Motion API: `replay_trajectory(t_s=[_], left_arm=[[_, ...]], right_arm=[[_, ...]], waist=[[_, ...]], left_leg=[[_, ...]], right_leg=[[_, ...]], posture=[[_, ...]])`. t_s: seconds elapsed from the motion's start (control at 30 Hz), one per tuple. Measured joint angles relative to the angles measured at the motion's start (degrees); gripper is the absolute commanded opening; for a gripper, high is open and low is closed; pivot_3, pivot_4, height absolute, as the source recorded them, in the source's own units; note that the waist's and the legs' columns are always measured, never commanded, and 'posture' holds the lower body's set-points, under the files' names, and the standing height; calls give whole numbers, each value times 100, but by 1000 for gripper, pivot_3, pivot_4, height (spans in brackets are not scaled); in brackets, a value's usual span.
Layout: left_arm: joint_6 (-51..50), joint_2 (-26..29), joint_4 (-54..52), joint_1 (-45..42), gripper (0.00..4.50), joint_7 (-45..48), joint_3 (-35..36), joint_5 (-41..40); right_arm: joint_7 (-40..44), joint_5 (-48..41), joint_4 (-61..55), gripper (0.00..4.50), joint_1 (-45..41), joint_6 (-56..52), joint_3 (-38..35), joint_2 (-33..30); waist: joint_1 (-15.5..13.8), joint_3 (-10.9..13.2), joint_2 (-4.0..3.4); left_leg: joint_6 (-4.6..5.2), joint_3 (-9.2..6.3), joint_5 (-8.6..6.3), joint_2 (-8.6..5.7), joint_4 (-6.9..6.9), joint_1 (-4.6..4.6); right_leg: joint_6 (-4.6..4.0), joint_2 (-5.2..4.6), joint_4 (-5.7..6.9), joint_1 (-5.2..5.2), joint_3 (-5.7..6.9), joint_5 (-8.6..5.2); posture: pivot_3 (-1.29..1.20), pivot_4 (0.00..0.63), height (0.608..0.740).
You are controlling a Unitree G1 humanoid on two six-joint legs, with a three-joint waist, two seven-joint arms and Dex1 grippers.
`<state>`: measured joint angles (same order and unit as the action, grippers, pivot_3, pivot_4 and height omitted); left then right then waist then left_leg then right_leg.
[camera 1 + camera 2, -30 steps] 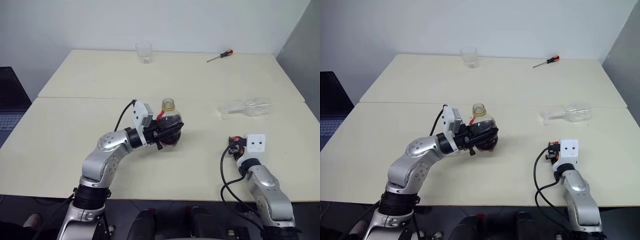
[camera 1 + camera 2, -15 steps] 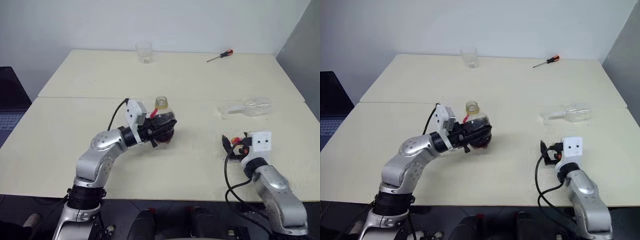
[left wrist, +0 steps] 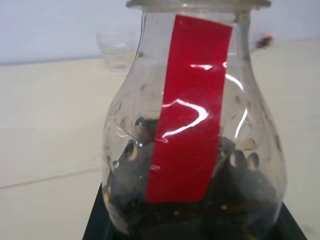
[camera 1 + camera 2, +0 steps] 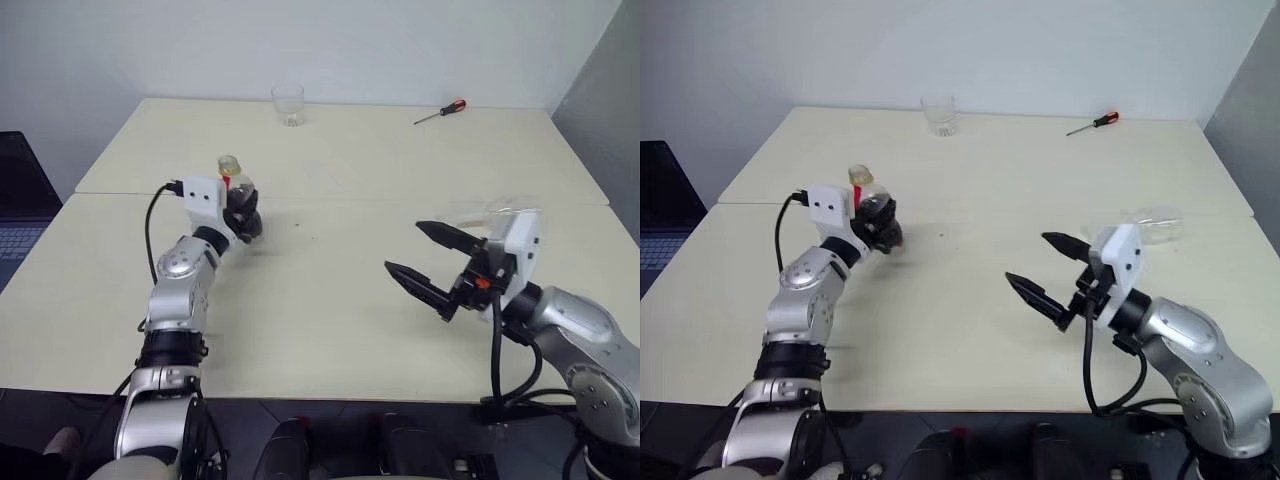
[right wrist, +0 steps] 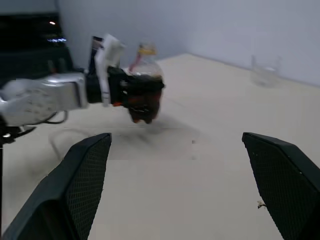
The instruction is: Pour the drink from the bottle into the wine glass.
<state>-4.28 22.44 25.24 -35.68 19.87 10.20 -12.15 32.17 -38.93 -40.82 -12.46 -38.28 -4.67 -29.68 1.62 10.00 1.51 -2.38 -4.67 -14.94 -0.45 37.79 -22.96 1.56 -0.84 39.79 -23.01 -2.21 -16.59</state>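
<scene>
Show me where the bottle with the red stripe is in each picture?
Left eye view: the bottle is left of the middle, held up by the left gripper.
Right eye view: same spot, left of the middle.
Left wrist view: very close, red stripe facing the camera.
Right wrist view: upper middle, held above the table.
Shared landmark: the small clear cup at the table's far edge.

The small clear plastic bottle (image 3: 195, 125) looks glossy, its red label strip (image 3: 192, 110) smooth; the cream table top (image 4: 330, 150) appears matt.
</scene>
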Motion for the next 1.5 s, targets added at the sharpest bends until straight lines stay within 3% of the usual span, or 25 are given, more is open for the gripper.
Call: replay_trajectory(t_s=[0.27, 0.77, 1.1, 1.27, 1.5], left_arm=[[1429, 241, 1770, -357, 1392, -195, 211, 319], [2105, 244, 2716, -662, 1392, -430, 552, 301], [2055, 68, 2554, -518, 4482, -590, 657, 110], [1778, 66, 1871, -123, 4482, -676, 703, 14], [618, 53, -287, 1192, 4482, -784, 802, -328]], right_arm=[[-149, 486, 806, 4471, -676, 183, 741, 443], [-236, 1003, 854, 4471, -555, 287, 928, 479], [-228, 1082, 979, 4500, -585, 298, 915, 479], [-224, 1071, 979, 4500, -588, 298, 869, 467], [-226, 977, 718, 4500, -216, 209, 626, 295]], waist=[[-10, -1, 5], [0, -4, 20], [4, -5, 21], [6, -5, 21], [5, -6, 21]], left_leg=[[-1, -9, 0, -4, 3, -7], [-1, -12, 0, -3, 5, -9], [-1, -11, 0, -2, 5, -7], [-1, -10, 0, -1, 4, -6], [-2, -12, 0, 3, 4, -6]], right_leg=[[0, -26, 5, -14, -4, 1], [0, -27, 10, -16, -1, 1], [0, -27, 11, -16, -4, 1], [0, -28, 12, -16, -5, 1], [0, -31, 12, -15, -9, 1]], posture=[[0, 150, 740], [0, 150, 740], [0, 150, 740], [0, 150, 740], [0, 150, 740]])
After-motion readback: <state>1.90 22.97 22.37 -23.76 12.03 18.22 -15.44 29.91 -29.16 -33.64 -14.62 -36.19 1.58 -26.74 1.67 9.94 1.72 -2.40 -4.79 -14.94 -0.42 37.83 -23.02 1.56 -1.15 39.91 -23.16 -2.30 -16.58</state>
